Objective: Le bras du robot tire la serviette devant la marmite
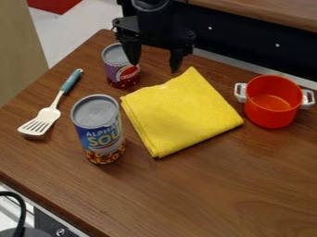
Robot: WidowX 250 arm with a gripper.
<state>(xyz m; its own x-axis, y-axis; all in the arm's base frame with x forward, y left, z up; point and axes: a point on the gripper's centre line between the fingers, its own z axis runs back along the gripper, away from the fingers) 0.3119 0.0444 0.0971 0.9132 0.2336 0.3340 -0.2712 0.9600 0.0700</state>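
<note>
Yellow and folded, the cloth [182, 113] lies on the brown wooden surface [204, 199], one corner pointing to 12 o'clock and another to 3 o'clock. With the cloth as the clock's centre, the orange-red pot [272, 113] stands upright at 3 o'clock, its white handles at 9 and 3 on its own rim; cloth and pot are so near that contact cannot be told. The black gripper [155, 67] hangs at 11 o'clock, fingers spread wide with nothing between them, one tip near the cloth's 12 o'clock corner. Between 10 and 11 o'clock stands the small can [114, 74], purple and red, partly covered by the other finger. The taller soup can [98, 129], mostly blue, is upright between 8 and 9, just beside the cloth. Farther out, toward 9 o'clock, lies the spatula [44, 116], its cream slotted blade at about 9 and its blue-green handle reaching toward 10.
</note>
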